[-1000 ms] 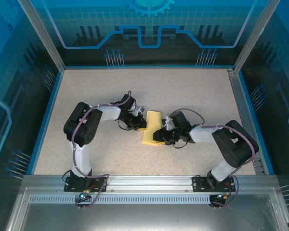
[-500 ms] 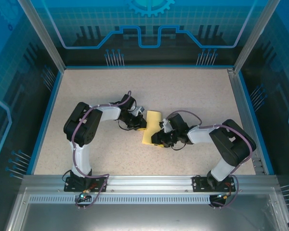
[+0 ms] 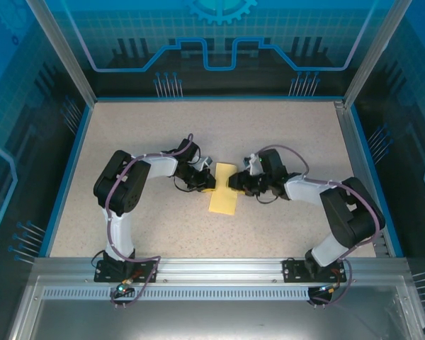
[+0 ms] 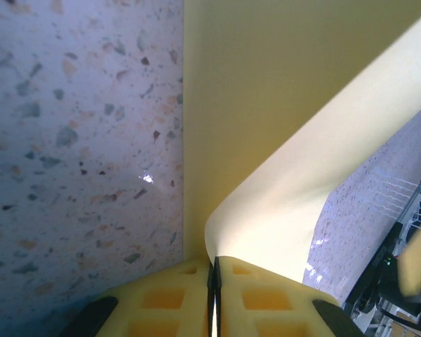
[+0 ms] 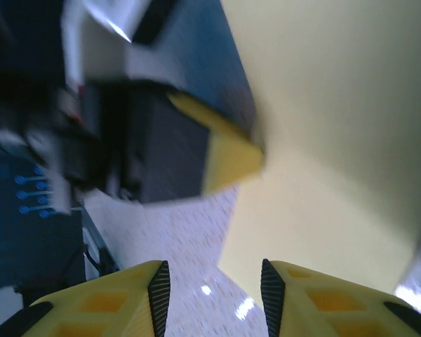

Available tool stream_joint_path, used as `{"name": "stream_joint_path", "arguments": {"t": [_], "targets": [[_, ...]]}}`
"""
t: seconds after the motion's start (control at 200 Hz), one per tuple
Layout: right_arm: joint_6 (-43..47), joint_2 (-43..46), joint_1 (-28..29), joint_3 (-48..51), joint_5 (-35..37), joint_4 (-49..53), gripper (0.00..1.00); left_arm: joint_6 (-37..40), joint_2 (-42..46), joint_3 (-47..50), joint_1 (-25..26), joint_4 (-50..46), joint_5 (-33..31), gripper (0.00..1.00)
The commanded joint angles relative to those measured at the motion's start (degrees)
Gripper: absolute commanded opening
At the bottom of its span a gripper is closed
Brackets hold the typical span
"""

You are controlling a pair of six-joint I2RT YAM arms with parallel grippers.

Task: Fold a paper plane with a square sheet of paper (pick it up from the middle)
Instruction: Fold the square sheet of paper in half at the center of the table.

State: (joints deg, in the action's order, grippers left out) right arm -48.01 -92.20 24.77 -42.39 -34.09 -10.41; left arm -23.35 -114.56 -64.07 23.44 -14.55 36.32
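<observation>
- Two yellow-padded fingers of the left gripper (image 4: 214, 284) are pressed together, pinching the edge of the thin yellow sheet of paper (image 4: 266, 105).
- Right gripper (image 5: 212, 291) has its jaws partly apart, with nothing between the pads; its wrist view is blurred.
- From above, both grippers' tips are hard to make out beside the paper's far half.
- Paper lies mid-table as a long folded strip, one layer curling up off the speckled beige tabletop (image 4: 77, 140).
</observation>
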Motion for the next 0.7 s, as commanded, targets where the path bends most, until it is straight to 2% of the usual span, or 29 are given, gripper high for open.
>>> {"name": "stream_joint_path", "arguments": {"t": [0.0,0.22,0.695], "targets": [[1.9,-4.5,-1.3,-3.9,-3.4,-0.8,0.42,1.8,-4.5,0.6,-0.1,-4.3,-2.6,0.14],[1.8,-10.3,-4.1,-5.0,-4.2,-2.8,0.4,1.8,-4.8,0.5,-0.1,-4.3,-3.0,0.13],[3.8,-11.8,-4.5,-2.3,-4.4,-3.0,0.42,2.2,-5.1,0.8,-0.1,-4.6,-3.1,0.13]]}}
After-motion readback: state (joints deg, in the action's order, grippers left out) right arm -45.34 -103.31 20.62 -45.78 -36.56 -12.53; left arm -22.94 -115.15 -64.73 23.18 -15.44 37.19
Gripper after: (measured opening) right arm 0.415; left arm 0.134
